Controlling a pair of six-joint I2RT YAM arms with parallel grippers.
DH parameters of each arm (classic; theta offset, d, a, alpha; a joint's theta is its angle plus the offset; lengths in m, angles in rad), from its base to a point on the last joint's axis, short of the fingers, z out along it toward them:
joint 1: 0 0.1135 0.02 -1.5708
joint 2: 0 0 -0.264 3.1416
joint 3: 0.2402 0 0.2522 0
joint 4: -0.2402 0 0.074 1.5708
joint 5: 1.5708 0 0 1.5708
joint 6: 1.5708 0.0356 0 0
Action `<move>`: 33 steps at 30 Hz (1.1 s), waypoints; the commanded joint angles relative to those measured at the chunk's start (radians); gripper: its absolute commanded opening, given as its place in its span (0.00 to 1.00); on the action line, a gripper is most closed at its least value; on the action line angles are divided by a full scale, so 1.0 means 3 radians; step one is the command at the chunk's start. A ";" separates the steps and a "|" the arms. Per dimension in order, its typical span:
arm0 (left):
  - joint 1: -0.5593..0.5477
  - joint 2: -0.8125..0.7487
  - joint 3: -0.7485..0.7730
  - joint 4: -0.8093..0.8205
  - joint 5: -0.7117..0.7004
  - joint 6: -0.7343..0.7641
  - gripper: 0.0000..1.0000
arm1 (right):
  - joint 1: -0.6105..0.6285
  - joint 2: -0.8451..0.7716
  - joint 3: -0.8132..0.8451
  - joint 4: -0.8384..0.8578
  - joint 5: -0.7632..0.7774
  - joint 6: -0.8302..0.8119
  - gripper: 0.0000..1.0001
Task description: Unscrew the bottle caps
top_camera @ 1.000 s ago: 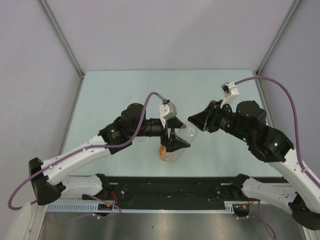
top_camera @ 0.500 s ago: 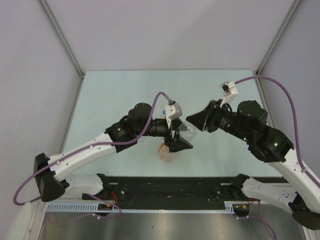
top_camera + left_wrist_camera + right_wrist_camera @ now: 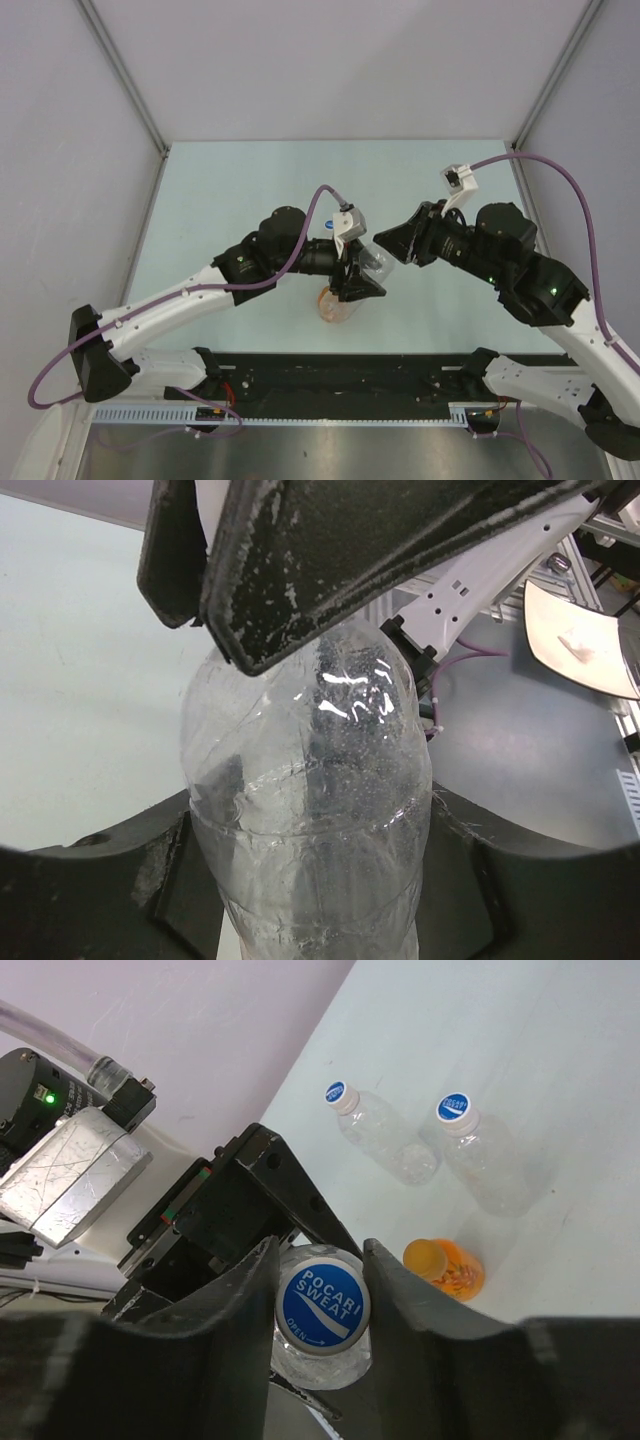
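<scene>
A clear bottle point(image 3: 372, 263) is held above the table between both arms. My left gripper point(image 3: 358, 282) is shut on its body, and in the left wrist view the bottle point(image 3: 310, 780) fills the gap between that gripper's point(image 3: 310, 880) dark fingers. The bottle's blue cap point(image 3: 322, 1302) sits between the fingers of my right gripper point(image 3: 320, 1290), which lie against its two sides with no gap showing. In the top view the right gripper point(image 3: 388, 245) meets the bottle's neck from the right. An orange bottle point(image 3: 445, 1268) with an orange cap point(image 3: 428, 1255) stands on the table below.
Two more clear bottles point(image 3: 385, 1140) point(image 3: 485, 1165) with blue caps stand on the pale green table point(image 3: 220, 190) beyond the orange bottle point(image 3: 335, 303). Grey walls close the table in at the left, back and right. A black rail runs along the near edge.
My left gripper stood open around the clear bottle and has now shut on it, after the left arm slid a little to the right. The right arm has barely moved.
</scene>
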 commanded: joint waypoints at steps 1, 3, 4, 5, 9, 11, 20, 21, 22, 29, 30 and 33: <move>-0.0012 -0.0093 0.0088 0.0113 -0.0026 0.0049 0.54 | 0.0025 -0.0142 0.0019 0.0062 0.0123 -0.0006 0.58; -0.0012 -0.0113 0.0078 0.0098 -0.0062 0.0074 0.54 | 0.0020 -0.0188 0.0019 0.0072 0.0185 0.0009 0.77; -0.0012 -0.0118 0.0072 0.0088 -0.0072 0.0079 0.54 | 0.0020 -0.0204 0.0019 0.0077 0.0185 0.0020 0.82; -0.0012 -0.0129 0.0072 0.0067 -0.0082 0.0085 0.54 | 0.0015 -0.0209 0.0019 0.0087 0.0286 0.0040 0.86; -0.0012 -0.0159 0.0047 0.0011 -0.0174 0.0136 0.52 | 0.0020 -0.0265 0.0014 0.0087 0.0425 0.0086 0.93; -0.0017 -0.0200 0.0006 -0.0030 -0.0337 0.0171 0.52 | 0.0025 -0.0306 0.0019 0.0057 0.0583 0.0101 0.93; -0.0323 -0.0303 -0.0244 -0.0061 -0.1274 0.0550 0.53 | 0.0086 -0.0459 -0.0246 0.0204 0.0931 0.0153 0.89; -0.0324 -0.0333 -0.0300 0.0010 -0.1218 0.0550 0.52 | 0.0091 -0.0459 -0.0257 0.0250 0.0947 0.0163 0.84; -0.0329 -0.0364 -0.0438 0.0107 -0.1157 0.0631 0.51 | 0.0102 -0.0470 -0.0287 0.0271 0.0972 0.0193 0.80; -0.0339 -0.0364 -0.0480 0.0252 -0.1228 0.0657 0.27 | 0.0158 -0.0567 -0.0441 0.0476 0.1054 0.0352 0.73; -0.0339 -0.0323 -0.0449 0.0251 -0.1273 0.0678 0.20 | 0.0158 -0.0567 -0.0441 0.0461 0.1059 0.0413 0.76; -0.0339 -0.0262 -0.0418 0.0272 -0.1463 0.0683 0.04 | 0.0163 -0.0506 -0.0446 0.0374 0.1054 0.0515 0.82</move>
